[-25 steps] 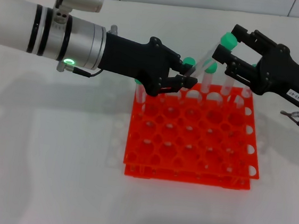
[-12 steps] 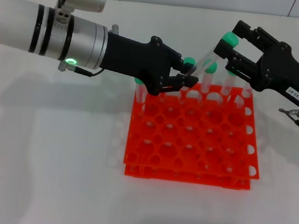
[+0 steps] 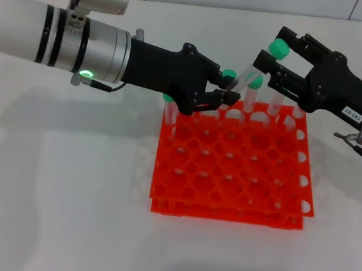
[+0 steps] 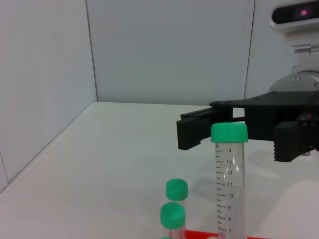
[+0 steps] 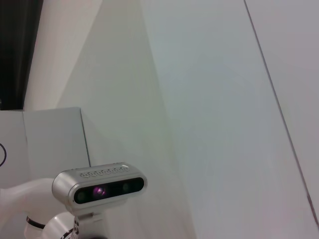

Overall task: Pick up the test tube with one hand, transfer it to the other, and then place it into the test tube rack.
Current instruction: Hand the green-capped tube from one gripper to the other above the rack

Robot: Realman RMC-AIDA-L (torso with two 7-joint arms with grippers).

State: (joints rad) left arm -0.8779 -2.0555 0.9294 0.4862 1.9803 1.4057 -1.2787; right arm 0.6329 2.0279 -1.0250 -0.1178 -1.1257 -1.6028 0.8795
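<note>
You see the test tube (image 3: 253, 68) tilted above the test tube rack (image 3: 233, 163), left gripper (image 3: 229, 92) clenched on its base, right gripper (image 3: 274, 63) spread around its cap; graduations read 7–14.

So the right gripper (image 3: 271, 62) first pulled back a bit toward the counter's far right corner, then slid back in toward the left gripper (image 3: 227, 94). The test tube (image 3: 258, 65) cap stayed almost in place.
</note>
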